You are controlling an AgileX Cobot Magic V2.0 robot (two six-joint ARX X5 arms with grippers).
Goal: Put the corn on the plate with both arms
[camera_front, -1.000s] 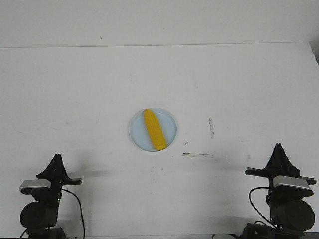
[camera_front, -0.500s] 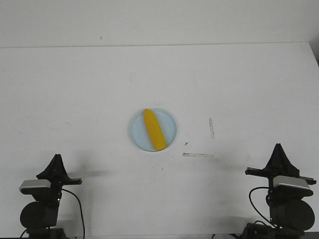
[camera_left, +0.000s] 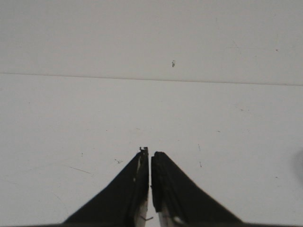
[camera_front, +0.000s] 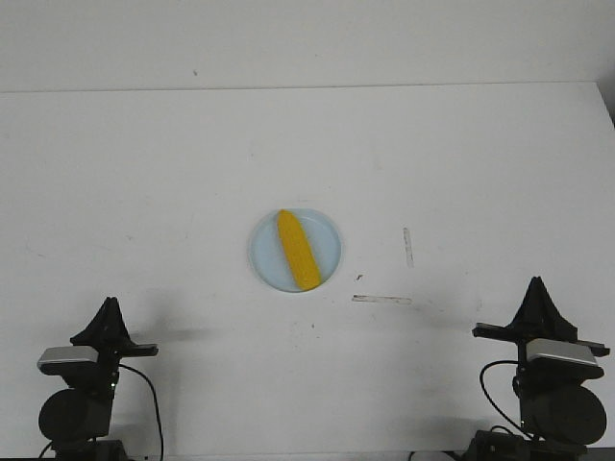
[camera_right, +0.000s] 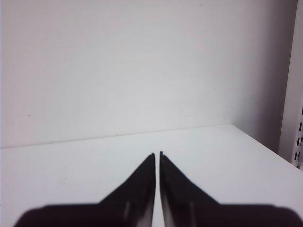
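A bare robotics lab or test bench. A plain white tabletop (camera_front: 144, 173) fills the frame, meeting a blank white wall (camera_front: 307, 43) along the top. Short tape marks (camera_front: 381, 299) sit right of centre; perforated shelving rail (camera_right: 298, 127) shows at right edge.

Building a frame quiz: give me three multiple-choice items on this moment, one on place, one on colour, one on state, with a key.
1. Where is the corn?
A. On the bare table
B. Lying on the plate
C. Held in a claw

2. What colour is the plate?
A. Pale blue
B. Red
C. Black

3. How are the left claw and right claw?
A. Both wide open
B. Both shut, holding nothing
C. Left shut on the corn

Key: 1 B, the front view shows the cob inside the rim. 2 A, it reads light blue against the white table. 3 B, each wrist view shows tips nearly meeting, with nothing between.
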